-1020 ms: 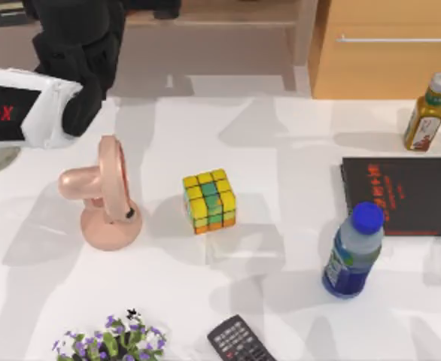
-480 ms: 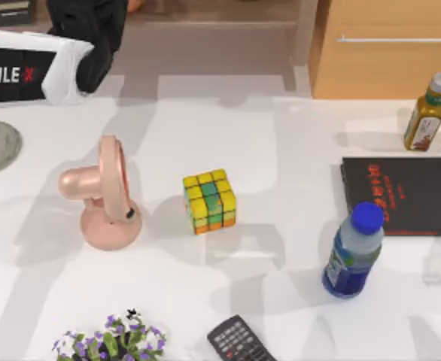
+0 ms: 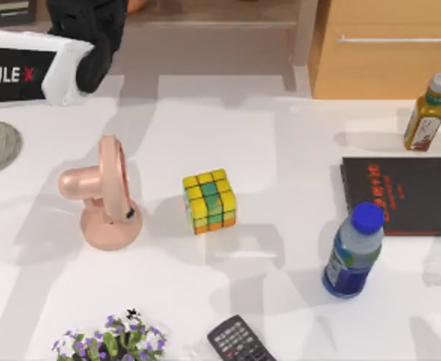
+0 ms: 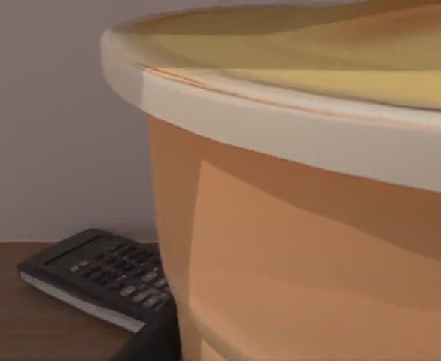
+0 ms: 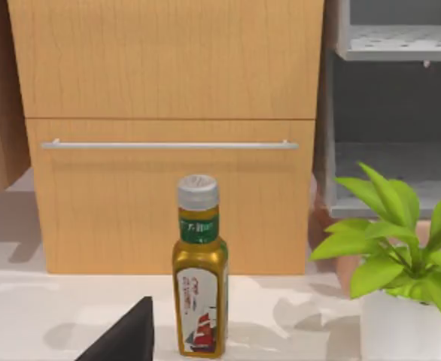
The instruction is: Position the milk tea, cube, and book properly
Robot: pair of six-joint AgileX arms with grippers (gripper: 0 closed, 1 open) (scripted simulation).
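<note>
Your left arm [image 3: 25, 75] sits at the table's far left edge, reaching toward the shelf behind; its wrist cam is right up against the milk tea [image 4: 318, 226], a peach-orange cup w/ a cream rim, standing on dark wood beside a black calculator [image 4: 100, 274]; can't tell whether the pincer is wide, narrow or clamped on the cup. Judging by that, you're mid-placement w/ the milk tea; keep it upright, don't nudge the calculator, pull back straight. Cube [image 3: 209, 200] waits mid-table, near the pink fan [image 3: 104, 195]; approach from above, clear of the fan. Right arm is parked; its wrist cam faces the olive bottle [image 5: 199, 267] and wooden cabinet [image 5: 168, 90].
</note>
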